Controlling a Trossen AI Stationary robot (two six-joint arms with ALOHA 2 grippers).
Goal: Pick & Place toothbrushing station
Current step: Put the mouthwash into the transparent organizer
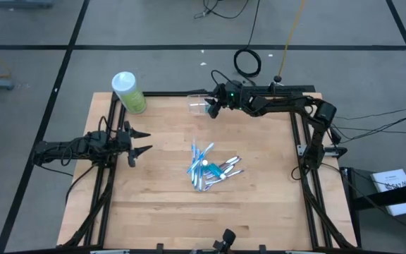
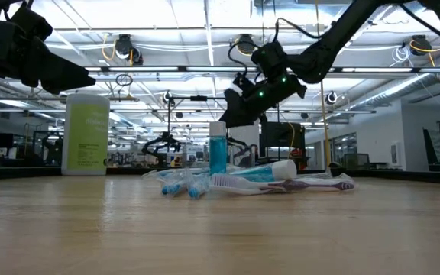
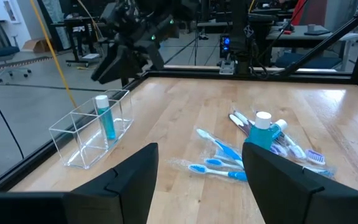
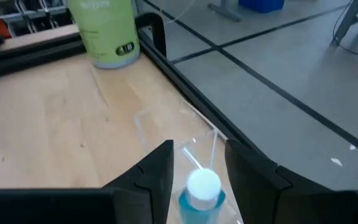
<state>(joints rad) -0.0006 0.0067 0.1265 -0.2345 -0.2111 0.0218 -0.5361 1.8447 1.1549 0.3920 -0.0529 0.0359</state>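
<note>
- Toothbrushes (image 1: 201, 159) and small tubes (image 1: 224, 169) heaped mid-table; judged mostly unplaced, so the bulk of the job remains.
- Far left of the high view: left gripper (image 1: 138, 142) parked over the table's left edge, fingers spread wide, holding nothing, well apart from the heap.
- Just behind it, at the back-left corner: light-green bottle (image 1: 128, 92) with a white cap, upright, no part of the set.
- Centre: heap of thin blue and white brushes, some seemingly in clear wrappers, lying flat and crossed over one another; a purple-tipped brush (image 2: 323, 183) on the low view's right end; a blue tube with a white cap (image 3: 261, 129) among them.
- At the middle of the back edge: clear cup (image 3: 94, 129), square-sided and see-through, standing upright with one blue bottle (image 3: 105, 117), white-capped, upright inside; apparently the only piece placed so far.
- Directly above that: right gripper (image 4: 197, 163), fingers parted on either side of the bottle's white cap (image 4: 203, 184), not pinching it, seemingly just released.
- Left to do, by this judgement: every brush and tube in the heap into the cup.
</note>
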